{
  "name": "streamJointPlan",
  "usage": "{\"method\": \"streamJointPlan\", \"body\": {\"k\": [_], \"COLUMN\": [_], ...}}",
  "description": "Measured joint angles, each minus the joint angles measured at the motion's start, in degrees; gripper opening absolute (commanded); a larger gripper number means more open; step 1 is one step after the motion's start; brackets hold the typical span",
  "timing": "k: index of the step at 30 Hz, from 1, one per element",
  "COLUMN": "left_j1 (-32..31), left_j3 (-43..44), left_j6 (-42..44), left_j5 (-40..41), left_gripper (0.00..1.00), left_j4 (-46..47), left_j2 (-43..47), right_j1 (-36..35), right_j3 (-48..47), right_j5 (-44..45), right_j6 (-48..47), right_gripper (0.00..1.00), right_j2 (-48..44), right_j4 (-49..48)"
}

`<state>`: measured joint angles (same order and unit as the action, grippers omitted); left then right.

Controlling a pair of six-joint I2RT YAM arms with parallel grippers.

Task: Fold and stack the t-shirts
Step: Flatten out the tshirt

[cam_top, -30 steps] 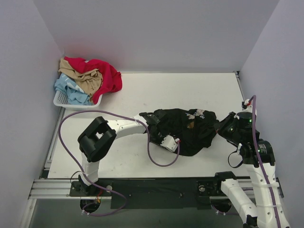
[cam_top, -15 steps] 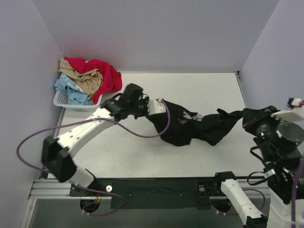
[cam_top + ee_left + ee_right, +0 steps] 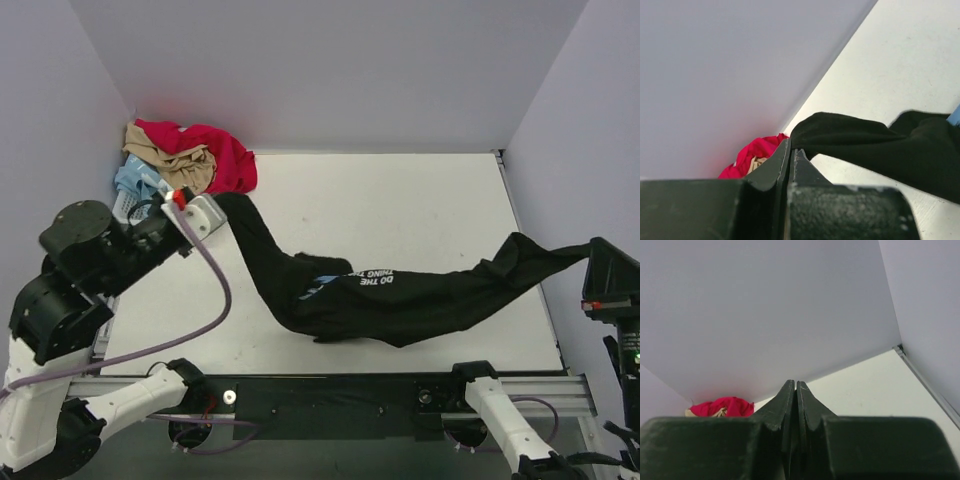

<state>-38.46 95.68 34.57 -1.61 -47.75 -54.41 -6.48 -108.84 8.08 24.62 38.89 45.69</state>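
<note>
Top external view gives me the black t-shirt (image 3: 400,300) drawn out long across the table (image 3: 420,195), from the left edge to the right edge; its middle hangs in the air toward the near edge, white lettering facing up. My left gripper (image 3: 222,203) holds 1 end raised near the far left corner; the left wrist view shows its jaws pinching black cloth. My right gripper (image 3: 590,250) sits at the right edge, where the shirt's other end runs up into it; its jaws are pressed together, pinching that end. At the far left corner, 3 more lie heaped in a white basket (image 3: 122,207): a red t-shirt (image 3: 228,160), a tan t-shirt (image 3: 182,160), a pale blue t-shirt (image 3: 135,178), just beside my left gripper.
</note>
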Motion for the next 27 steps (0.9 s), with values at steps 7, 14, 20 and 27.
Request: {"method": "streamJointPlan", "body": {"k": [7, 14, 20, 27], "left_j1": [0.7, 3.1, 12.3, 16.0], "left_j3": [5.5, 5.9, 9.4, 24.7], "left_j6": [-1.4, -1.0, -2.6, -4.3], "left_j5": [6.4, 16.4, 16.4, 16.1], "left_gripper": [0.0, 0.0, 0.0, 0.59], "left_j4": [-3.7, 3.5, 13.8, 17.1], "left_j2": [1.8, -10.4, -31.4, -59.8], "right_j1": [0.0, 0.0, 1.4, 6.9], "right_j3": [-8.9, 2.3, 17.1, 22.0], "right_j5": [0.6, 2.1, 3.5, 2.6], "right_j6": [-5.1, -10.7, -12.7, -11.4], "right_gripper": [0.0, 0.0, 0.0, 0.33], "right_j2": [3.1, 12.4, 28.9, 46.0], "right_j4": [-1.2, -9.2, -16.0, -19.1]}}
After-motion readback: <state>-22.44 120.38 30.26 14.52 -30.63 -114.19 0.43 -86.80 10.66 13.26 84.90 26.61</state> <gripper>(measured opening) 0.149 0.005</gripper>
